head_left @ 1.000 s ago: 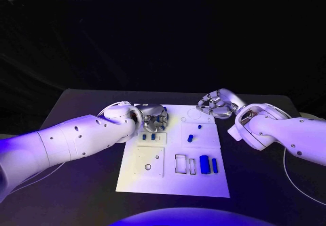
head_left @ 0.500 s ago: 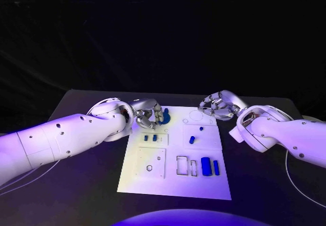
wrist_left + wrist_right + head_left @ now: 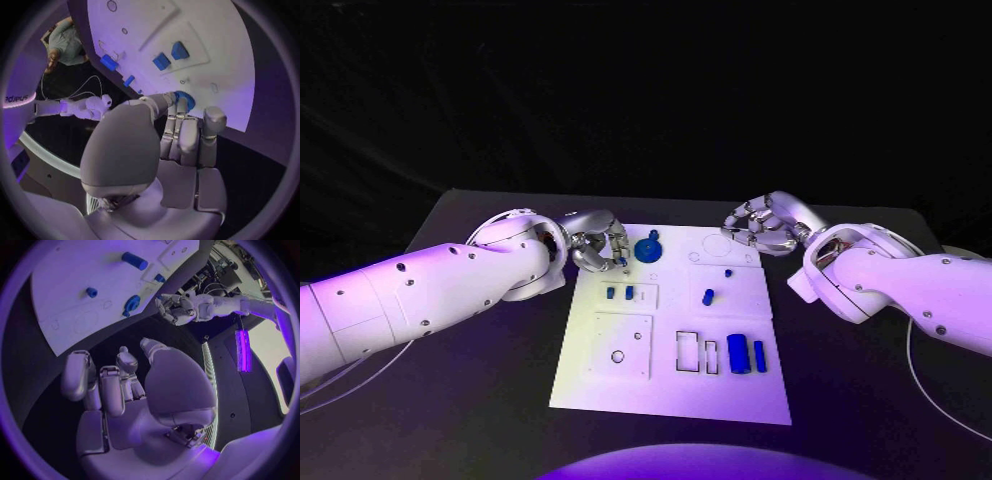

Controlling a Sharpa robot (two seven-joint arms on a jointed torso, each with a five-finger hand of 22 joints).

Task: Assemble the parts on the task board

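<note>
- Head view: the white task board [image 3: 672, 385] lies in the middle of the black worktop [image 3: 473, 400].
- The left robot hand [image 3: 596, 243] sits at the board's far left corner, fingers curled, just beside a round blue part [image 3: 649, 249] on the board. Seen from the left wrist, its fingertips [image 3: 178, 107] lie in front of that toothed blue part [image 3: 185, 100]; they are clear of it and do not grip it.
- The right robot hand [image 3: 763, 224] hovers over the board's far right corner. In the right wrist view its fingers [image 3: 80, 375] are apart and hold nothing.
- Two small blue parts [image 3: 620, 293] stand in a recess left of centre; a blue peg [image 3: 707, 296] lies mid-board.
- Two longer blue blocks [image 3: 746, 354] lie near the right edge, beside empty rectangular slots [image 3: 695, 352].
</note>
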